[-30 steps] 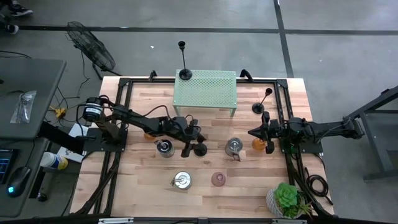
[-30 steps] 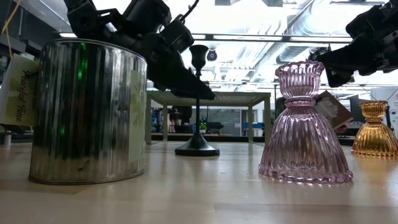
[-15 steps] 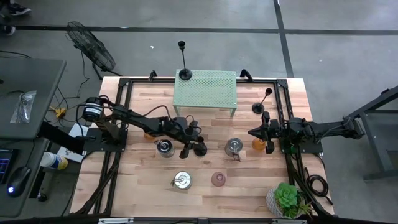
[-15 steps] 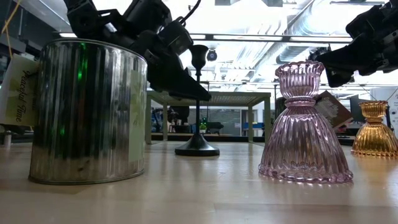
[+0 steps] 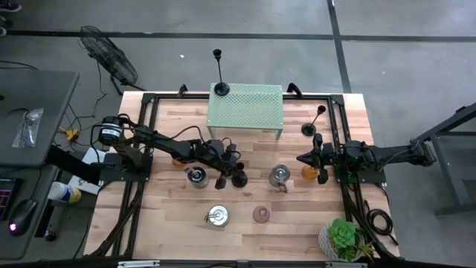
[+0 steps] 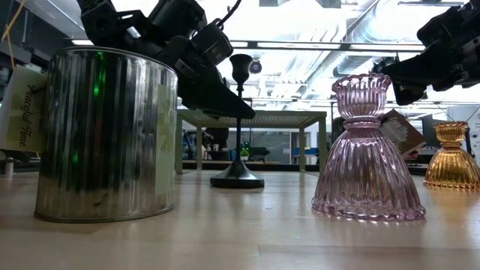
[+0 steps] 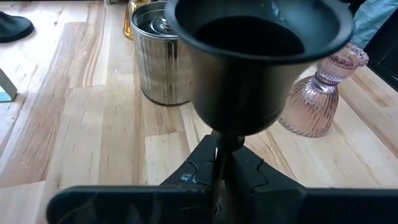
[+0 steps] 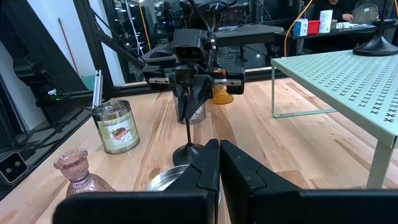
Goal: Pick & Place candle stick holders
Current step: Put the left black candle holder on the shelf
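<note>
The left arm reaches across mid-bench, its hand (image 5: 223, 176) clamped on a candlestick's (image 5: 239, 179) stem, base on the bench (image 5: 297, 216). The right hand (image 5: 302, 159), fingers together, waits near the bench's right side.

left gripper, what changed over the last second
The left gripper closed its fingers on the stem of the middle candlestick, which stands on the table. The right gripper stayed shut and idle at the table's right side; the other two candlesticks did not move.
</note>
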Robot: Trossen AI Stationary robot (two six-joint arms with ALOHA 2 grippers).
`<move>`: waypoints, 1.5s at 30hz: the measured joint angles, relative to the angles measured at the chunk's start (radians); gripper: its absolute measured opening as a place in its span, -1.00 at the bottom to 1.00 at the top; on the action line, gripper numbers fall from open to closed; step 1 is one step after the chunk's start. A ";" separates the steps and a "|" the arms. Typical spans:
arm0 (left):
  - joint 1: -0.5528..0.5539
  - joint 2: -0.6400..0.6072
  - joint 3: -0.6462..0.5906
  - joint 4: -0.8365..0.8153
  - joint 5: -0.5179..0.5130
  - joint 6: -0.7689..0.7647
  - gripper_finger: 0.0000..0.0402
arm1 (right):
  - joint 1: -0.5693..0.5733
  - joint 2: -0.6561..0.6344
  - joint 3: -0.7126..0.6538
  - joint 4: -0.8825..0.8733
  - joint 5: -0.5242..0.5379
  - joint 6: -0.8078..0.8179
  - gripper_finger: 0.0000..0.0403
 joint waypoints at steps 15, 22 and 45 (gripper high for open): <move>0.000 0.000 0.121 -0.006 -0.178 -0.127 -0.96 | 0.000 0.000 0.000 0.000 0.000 0.000 -0.98; 0.000 0.000 0.304 -0.174 -0.298 -0.129 -0.96 | 0.000 0.000 0.000 0.000 0.000 0.000 -0.98; 0.105 -0.001 0.735 -0.635 -0.976 -0.212 -0.96 | 0.000 0.000 0.000 0.000 0.000 0.000 -0.98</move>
